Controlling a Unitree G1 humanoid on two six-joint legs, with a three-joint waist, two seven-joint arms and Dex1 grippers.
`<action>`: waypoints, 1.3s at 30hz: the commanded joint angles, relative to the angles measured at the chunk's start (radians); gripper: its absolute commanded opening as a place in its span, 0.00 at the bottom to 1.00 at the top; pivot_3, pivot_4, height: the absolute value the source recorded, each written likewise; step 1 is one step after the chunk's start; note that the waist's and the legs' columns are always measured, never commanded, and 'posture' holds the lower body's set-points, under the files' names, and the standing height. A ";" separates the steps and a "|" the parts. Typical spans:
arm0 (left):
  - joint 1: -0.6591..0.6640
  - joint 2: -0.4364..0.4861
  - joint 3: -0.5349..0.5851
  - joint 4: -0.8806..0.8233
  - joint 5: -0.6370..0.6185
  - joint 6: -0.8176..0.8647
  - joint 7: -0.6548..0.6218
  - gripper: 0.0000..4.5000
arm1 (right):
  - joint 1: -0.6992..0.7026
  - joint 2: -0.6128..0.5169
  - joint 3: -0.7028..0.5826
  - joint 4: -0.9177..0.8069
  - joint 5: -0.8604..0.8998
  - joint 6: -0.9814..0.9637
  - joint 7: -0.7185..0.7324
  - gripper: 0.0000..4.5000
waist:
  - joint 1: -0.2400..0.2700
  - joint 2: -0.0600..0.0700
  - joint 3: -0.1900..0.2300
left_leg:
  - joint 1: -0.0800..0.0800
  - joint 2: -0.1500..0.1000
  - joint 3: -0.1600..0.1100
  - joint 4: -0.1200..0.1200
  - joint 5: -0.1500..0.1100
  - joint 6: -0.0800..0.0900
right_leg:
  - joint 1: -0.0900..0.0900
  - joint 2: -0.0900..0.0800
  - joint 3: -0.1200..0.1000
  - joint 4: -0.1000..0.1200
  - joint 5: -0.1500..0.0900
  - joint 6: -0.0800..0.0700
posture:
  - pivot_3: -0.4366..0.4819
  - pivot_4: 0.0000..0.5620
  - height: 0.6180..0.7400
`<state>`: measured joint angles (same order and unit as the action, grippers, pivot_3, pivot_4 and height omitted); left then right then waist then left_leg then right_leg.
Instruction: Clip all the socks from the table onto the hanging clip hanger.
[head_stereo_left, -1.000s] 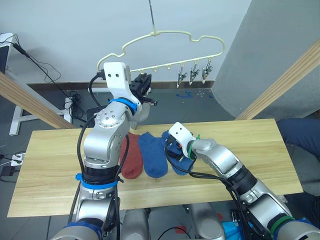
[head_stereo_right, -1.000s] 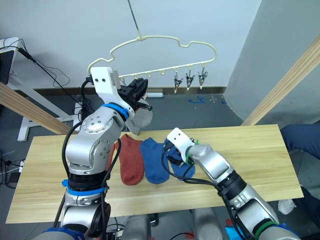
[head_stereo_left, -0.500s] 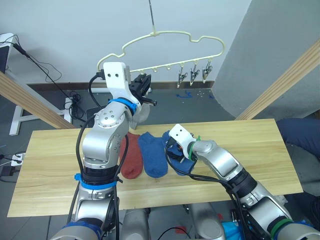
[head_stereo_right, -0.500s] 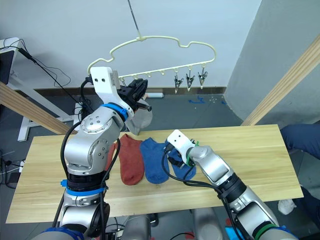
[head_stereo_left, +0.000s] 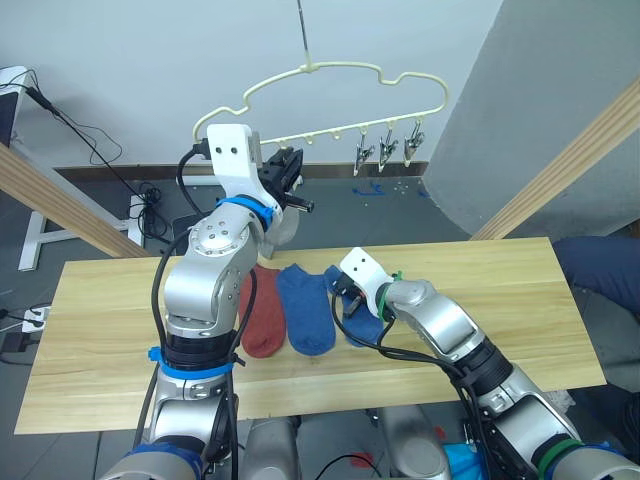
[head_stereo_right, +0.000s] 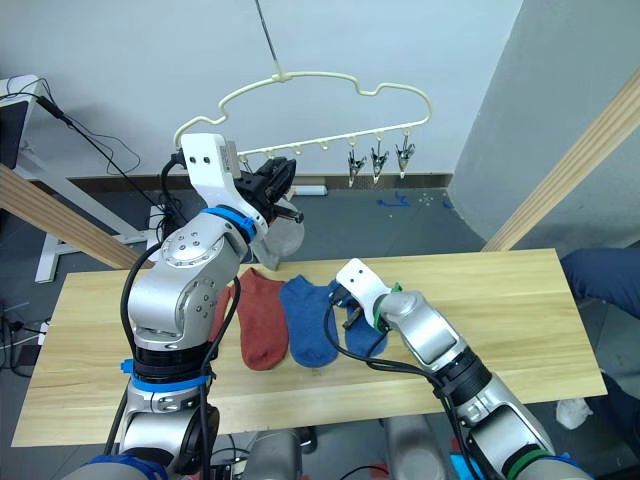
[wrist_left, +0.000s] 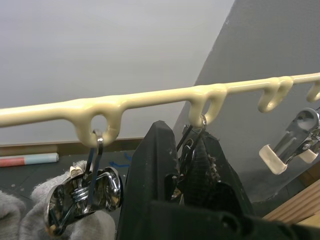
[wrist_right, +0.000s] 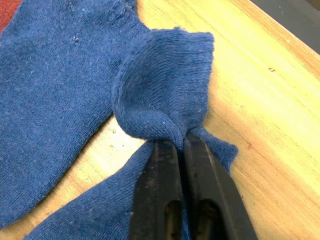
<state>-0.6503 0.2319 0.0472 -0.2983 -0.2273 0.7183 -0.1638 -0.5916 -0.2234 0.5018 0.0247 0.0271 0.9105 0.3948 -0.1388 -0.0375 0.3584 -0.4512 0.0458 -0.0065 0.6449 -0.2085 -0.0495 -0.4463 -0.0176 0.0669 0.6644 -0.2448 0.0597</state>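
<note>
As laid out: two blue socks, two red socks

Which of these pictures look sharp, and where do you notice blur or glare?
Right wrist view: the knit of the pinched blue fabric sock is crisp, and the light wooden table looks brightly lit. Left wrist view: the cream plastic hanger bar is fairly sharp, the shiny metal clip catches highlights, and the black left end effector up close is dark and soft.

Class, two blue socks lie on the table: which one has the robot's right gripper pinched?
The blue sock on the robot's right: the right gripper is shut on a bunched fold of it. The other blue sock lies flat beside a red sock, untouched.
</note>
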 joint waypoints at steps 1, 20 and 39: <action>-0.006 -0.004 0.009 -0.036 -0.013 0.001 -0.003 0.05 | 0.019 0.003 -0.008 -0.023 -0.009 0.009 0.009 0.00 | 0.000 0.000 0.000 | 0.000 0.000 0.000 0.000 0.000 0.000 | 0.000 0.000 0.000 0.000 0.000 0.000 | 0.22 0.69 1.00; -0.083 0.027 0.152 -0.077 -0.213 0.219 -0.013 0.05 | -0.043 0.121 -0.211 -0.284 0.087 0.170 -0.026 0.00 | -0.001 0.000 0.000 | 0.000 0.000 -0.002 0.000 0.000 0.000 | 0.000 0.000 -0.001 0.001 0.000 0.000 | 0.25 0.68 1.00; -0.124 0.043 0.193 -0.062 -0.279 0.261 0.007 0.05 | -0.223 0.233 -0.263 -0.142 0.112 0.075 -0.052 0.00 | 0.010 0.000 0.000 | -0.001 -0.001 -0.004 0.000 0.000 0.000 | 0.000 -0.001 -0.004 0.001 0.000 -0.001 | 0.27 0.63 1.00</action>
<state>-0.7539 0.2720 0.2364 -0.3265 -0.4909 1.0009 -0.1552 -0.7889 -0.0020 0.2512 -0.0988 0.1272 1.0126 0.3438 -0.1284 -0.0370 0.3586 -0.4525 0.0452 -0.0106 0.6448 -0.2085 -0.0499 -0.4464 -0.0191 0.0627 0.6653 -0.2445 0.0592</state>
